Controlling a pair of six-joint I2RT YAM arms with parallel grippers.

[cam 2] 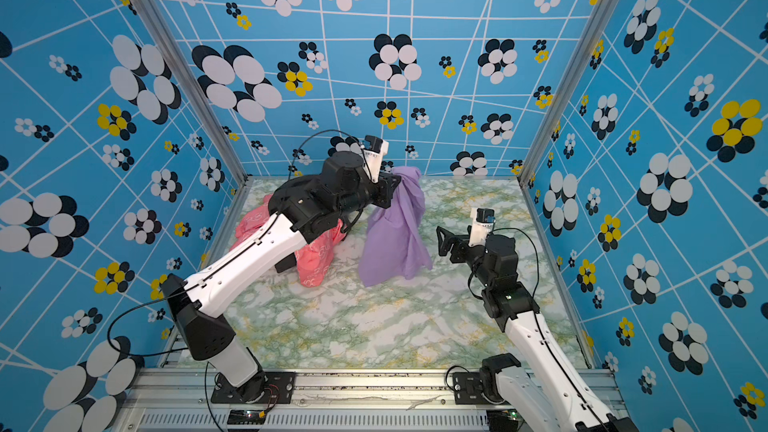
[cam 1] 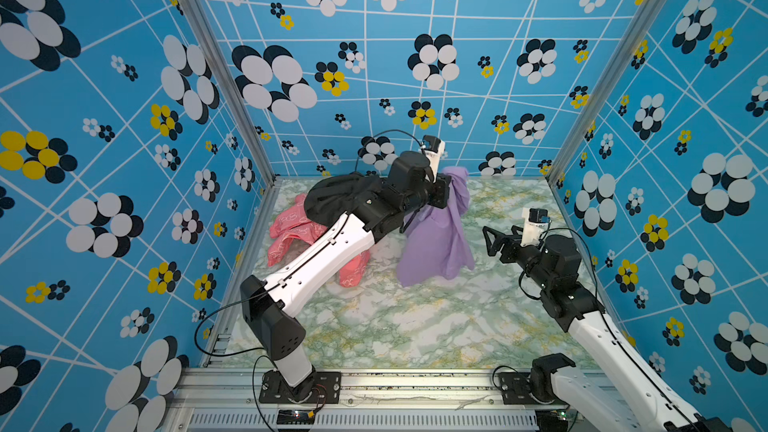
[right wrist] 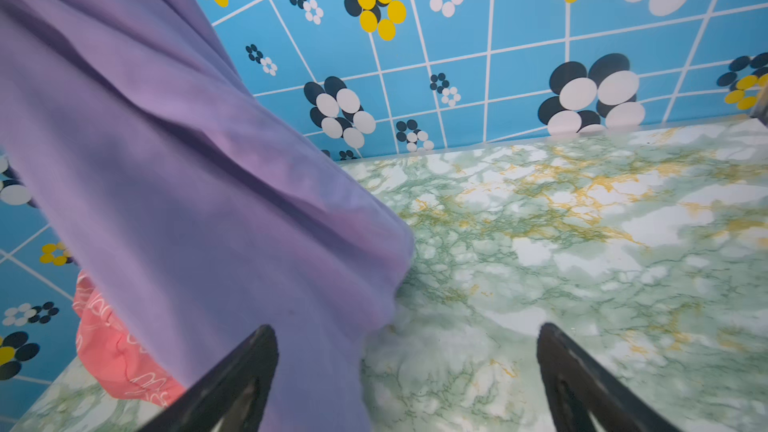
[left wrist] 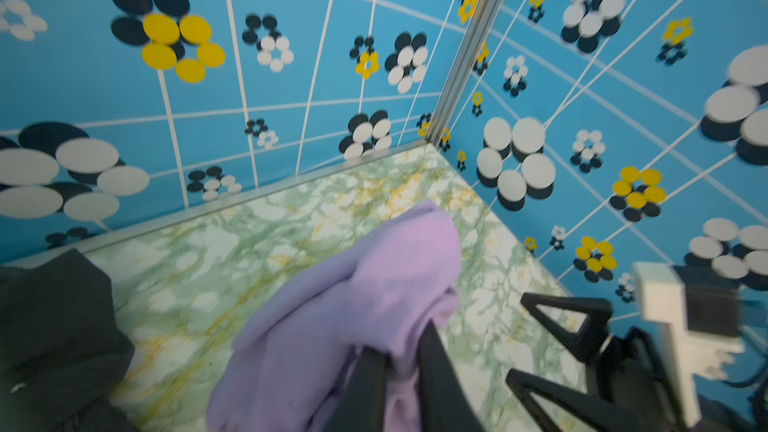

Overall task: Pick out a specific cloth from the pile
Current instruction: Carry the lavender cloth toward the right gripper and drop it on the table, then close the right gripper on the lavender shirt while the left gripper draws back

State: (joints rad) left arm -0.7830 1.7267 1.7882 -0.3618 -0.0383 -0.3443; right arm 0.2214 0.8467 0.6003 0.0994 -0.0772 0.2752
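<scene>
One loose-looking pinch with the left pincer (left wrist: pixel 399 338) on a fold of the cloth (cam 1: pixel 436 234), hung up at 1 o'clock, off the pile (cam 1: pixel 332 197) at 10. Could slip and fall if the pinch goes slack. Right pincer (right wrist: pixel 407 328) wide open at 3. Shows the pinch closest from the left wrist; shows the cloth hanging from it in both top views.

No text can be read anywhere; the pink cloth's (cam 1: pixel 291 236) white print is illegible.
</scene>
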